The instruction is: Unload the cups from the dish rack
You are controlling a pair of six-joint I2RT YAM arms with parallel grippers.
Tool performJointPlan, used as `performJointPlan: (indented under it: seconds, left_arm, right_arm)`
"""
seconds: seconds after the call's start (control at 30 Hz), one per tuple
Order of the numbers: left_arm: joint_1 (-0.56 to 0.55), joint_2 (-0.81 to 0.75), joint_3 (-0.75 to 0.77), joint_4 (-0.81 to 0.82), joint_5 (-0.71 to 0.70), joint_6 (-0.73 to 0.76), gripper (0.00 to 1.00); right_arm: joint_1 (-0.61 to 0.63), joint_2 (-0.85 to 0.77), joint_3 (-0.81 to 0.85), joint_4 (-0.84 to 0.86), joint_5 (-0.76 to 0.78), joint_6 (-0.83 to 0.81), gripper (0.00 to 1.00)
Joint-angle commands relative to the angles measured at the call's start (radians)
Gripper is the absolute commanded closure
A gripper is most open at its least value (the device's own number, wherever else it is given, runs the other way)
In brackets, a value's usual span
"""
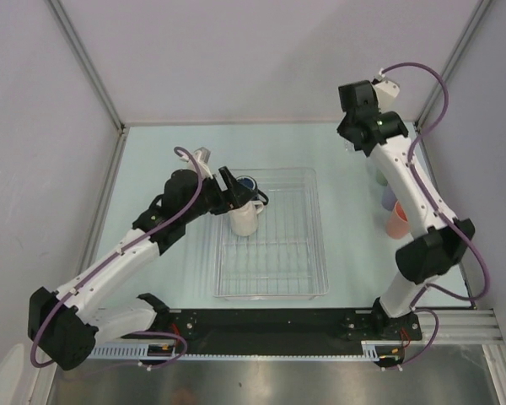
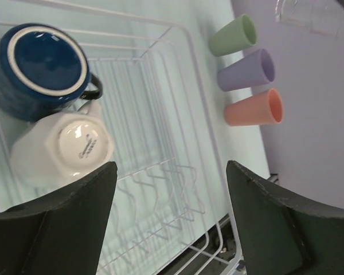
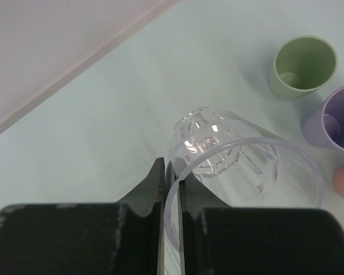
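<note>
The dish rack point(image 1: 310, 253) lies mid-table. At its far left corner a dark blue handled mug point(image 2: 43, 69) and a cream-white mug point(image 2: 69, 146) stand upside down, touching. My left gripper point(image 2: 172, 217) hovers open beside the white mug point(image 1: 244, 218), nothing between its fingers. Out on the table to the right stand the sage green point(image 2: 234, 35), lavender point(image 2: 247, 70) and salmon-orange point(image 2: 255, 107) tumblers. My right gripper point(image 3: 172, 172) is shut on the rim of the clear glass point(image 3: 241, 166), held tilted above the table near the green tumbler point(image 3: 303, 66).
The right arm point(image 1: 409, 181) reaches over the row of tumblers and partly hides them in the top view. Lilac walls enclose the table on the left, back and right. The arm bases and a black rail point(image 1: 270, 325) line the near edge.
</note>
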Motion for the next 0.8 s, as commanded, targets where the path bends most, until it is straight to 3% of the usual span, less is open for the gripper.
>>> performJointPlan:
  seconds: [0.0, 0.37, 0.77]
  left_arm:
    - [-0.005, -0.035, 0.036, -0.135, -0.054, 0.055, 0.19]
    - [-0.01, -0.037, -0.017, -0.184, -0.096, 0.087, 0.21]
    - [-0.01, -0.001, -0.044, -0.213, -0.102, 0.07, 0.22]
  right_arm:
    - [-0.06, 0.138, 0.16, -0.122, -0.068, 0.018, 1.0]
    - [-0.096, 0.381, 0.185, -0.157, -0.066, 0.021, 1.0]
    - [-0.182, 0.488, 0.146, -0.093, -0.144, 0.012, 1.0]
